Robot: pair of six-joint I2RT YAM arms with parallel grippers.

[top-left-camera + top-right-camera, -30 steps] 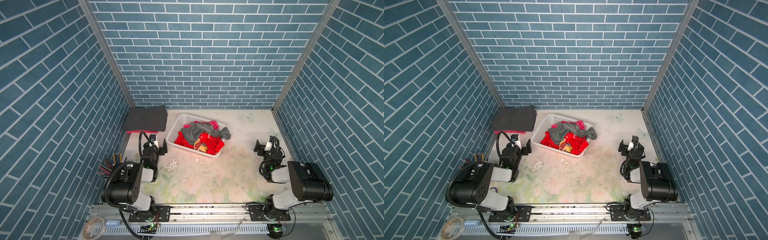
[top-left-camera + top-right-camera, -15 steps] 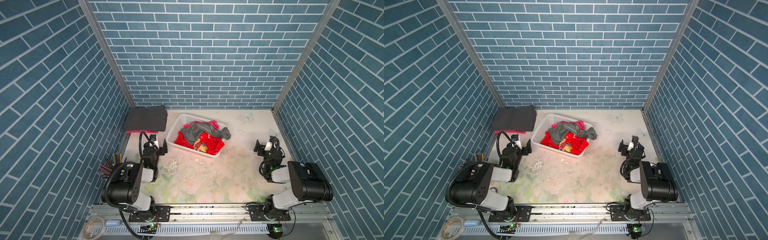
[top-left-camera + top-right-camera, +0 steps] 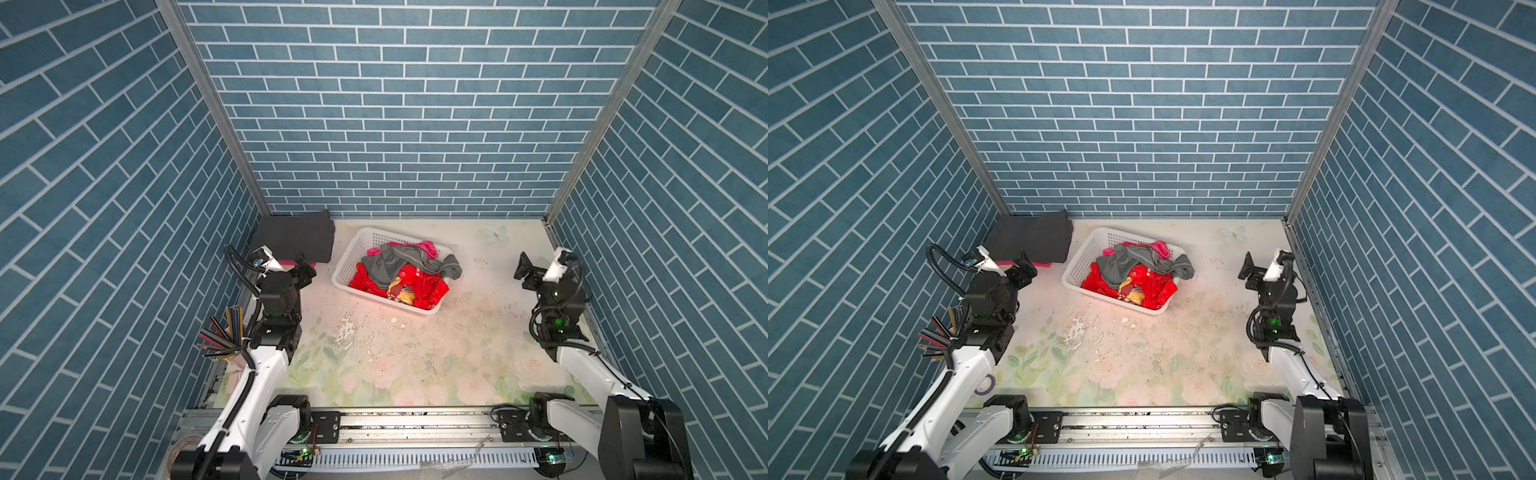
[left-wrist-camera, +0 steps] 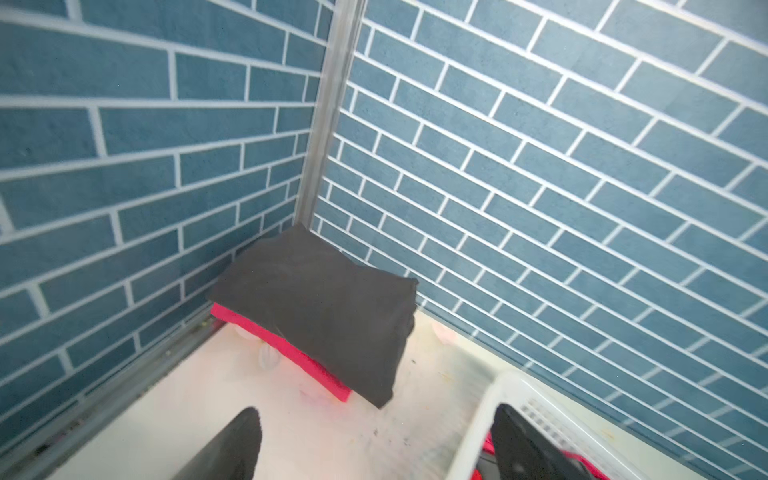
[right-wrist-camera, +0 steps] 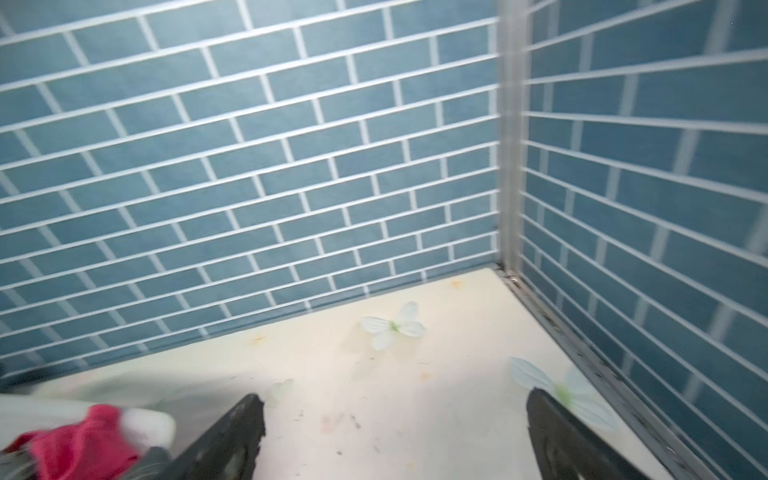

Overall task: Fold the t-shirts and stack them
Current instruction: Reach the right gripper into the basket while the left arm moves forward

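The table (image 3: 415, 357) is mostly bare, with a worn floral print. The white basket (image 3: 352, 254) is set toward the back, left of centre, its long axis running diagonally from back-left to front-right. A folded stack is seen in the back-left corner: a charcoal t-shirt (image 4: 316, 303) laid on a magenta t-shirt (image 4: 291, 355), so two are judged done. The unfolded heap is held in the basket: a grey t-shirt (image 3: 390, 266) is draped on top, one end hanging over the right rim, a red t-shirt (image 3: 422, 289) is bunched under it at the front, and a pink t-shirt (image 3: 429, 248) is tucked at the back. The left tool (image 3: 305, 271) is held just beside the basket's left corner, jaws spread wide, nothing gripped; the heap lies to its right. The right tool (image 3: 524, 269) is held well apart on the far right, jaws also wide and empty; the heap lies to its left. The left arm is judged nearer, so the grey t-shirt on top is probably picked next.
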